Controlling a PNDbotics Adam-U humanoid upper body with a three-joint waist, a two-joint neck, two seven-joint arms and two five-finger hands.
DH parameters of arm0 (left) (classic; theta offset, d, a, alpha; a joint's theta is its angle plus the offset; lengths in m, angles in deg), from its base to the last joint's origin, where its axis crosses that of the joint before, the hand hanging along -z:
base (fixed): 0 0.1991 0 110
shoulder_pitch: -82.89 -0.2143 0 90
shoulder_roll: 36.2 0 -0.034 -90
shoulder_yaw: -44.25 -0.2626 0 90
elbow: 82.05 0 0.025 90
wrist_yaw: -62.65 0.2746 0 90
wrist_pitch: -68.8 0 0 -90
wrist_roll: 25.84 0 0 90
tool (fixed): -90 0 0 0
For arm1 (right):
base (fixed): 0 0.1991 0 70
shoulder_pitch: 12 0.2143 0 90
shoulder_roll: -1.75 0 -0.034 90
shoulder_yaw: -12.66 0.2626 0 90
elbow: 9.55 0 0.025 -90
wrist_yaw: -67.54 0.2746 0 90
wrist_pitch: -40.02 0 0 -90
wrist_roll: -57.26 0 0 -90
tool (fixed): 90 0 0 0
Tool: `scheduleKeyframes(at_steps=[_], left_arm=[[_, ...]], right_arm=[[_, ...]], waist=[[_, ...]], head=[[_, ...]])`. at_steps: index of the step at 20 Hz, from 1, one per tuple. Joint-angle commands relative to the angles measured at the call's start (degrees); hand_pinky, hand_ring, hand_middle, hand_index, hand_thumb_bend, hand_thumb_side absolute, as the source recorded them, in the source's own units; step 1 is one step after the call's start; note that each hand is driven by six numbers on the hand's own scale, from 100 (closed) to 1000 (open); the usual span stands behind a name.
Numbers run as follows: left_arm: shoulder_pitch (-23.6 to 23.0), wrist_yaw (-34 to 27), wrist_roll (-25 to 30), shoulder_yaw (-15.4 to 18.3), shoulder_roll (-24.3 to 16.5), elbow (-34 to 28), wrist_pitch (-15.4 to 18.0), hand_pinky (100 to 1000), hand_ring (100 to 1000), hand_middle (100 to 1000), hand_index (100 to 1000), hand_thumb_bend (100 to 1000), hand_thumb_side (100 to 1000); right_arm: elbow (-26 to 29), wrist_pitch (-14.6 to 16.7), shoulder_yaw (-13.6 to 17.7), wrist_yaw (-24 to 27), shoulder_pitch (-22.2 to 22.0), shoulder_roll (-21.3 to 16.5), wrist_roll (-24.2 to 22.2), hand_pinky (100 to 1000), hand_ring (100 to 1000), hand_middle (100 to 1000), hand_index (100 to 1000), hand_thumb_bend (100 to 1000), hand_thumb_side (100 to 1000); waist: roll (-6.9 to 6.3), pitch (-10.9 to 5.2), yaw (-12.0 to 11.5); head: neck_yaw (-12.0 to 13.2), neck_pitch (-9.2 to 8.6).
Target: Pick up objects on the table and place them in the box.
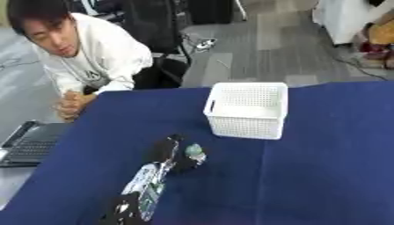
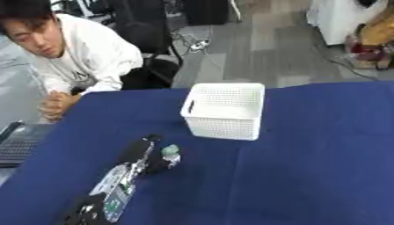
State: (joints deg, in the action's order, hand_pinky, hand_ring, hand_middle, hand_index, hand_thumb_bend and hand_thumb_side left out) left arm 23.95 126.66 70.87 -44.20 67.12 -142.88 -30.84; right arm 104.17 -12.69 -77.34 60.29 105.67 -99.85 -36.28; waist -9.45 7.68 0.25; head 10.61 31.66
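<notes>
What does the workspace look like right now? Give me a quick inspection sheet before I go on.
Surface: table under a blue cloth.
Job's things: white perforated box, upright, looks empty; small object with a pale green top at the left hand.
Clutter: laptop off the cloth's left edge.
Hands: left hand open at the small object, which seems to be on the cloth; right hand not in view.
Cables: cables and a power strip on the floor beyond.
Surroundings: seated person leaning at the far left corner, touching nothing of the job.

Both head eyes look down—seemingly steeply—sharing the table [image 1: 331,176].
</notes>
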Motion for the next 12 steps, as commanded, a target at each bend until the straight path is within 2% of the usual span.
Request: scheduleKeyframes(at_steps=[1,5,9,11,12], left_arm=[[-1.7,2.5,4.9,-1.7,1.6,3.9,-0.6,465,622,864,904,590,855],[-1.4,4.9,8.2,-1.6,1.7,2.6,-0.7,472,621,860,904,600,846],[-1.4,5.4,9.5,-1.4,1.8,2.4,-0.7,439,555,805,889,602,835],[-1.4,5.6,10.0,-1.5,1.8,2.3,-0.7,414,529,785,884,603,812],[-1.5,5.7,10.2,-1.5,1.8,2.3,-0.7,365,490,743,862,598,747]], right_arm=[[0.9,-0.1,0.5,0.1,1.2,-0.3,0.0,100,268,314,576,100,1000],[0.9,-0.1,0.5,0.1,1.2,-0.3,0.0,100,268,314,576,100,1000],[0.9,-0.1,0.5,0.1,1.2,-0.3,0.0,100,268,314,576,100,1000],[0.9,-0.1,0.5,0.1,1.2,-0.2,0.0,100,268,314,576,100,1000],[0.9,-0.1,0.5,0.1,1.2,-0.3,0.0,100,268,314,576,100,1000]], waist=[[0.97,0.24,0.3],[0.96,0.24,0.3],[0.93,0.25,0.3],[0.92,0.25,0.3],[0.92,0.25,0.3]], head=[[0.4,-0.18],[0.4,-0.14],[0.4,-0.14],[0.4,-0.08],[0.4,-0.07]])
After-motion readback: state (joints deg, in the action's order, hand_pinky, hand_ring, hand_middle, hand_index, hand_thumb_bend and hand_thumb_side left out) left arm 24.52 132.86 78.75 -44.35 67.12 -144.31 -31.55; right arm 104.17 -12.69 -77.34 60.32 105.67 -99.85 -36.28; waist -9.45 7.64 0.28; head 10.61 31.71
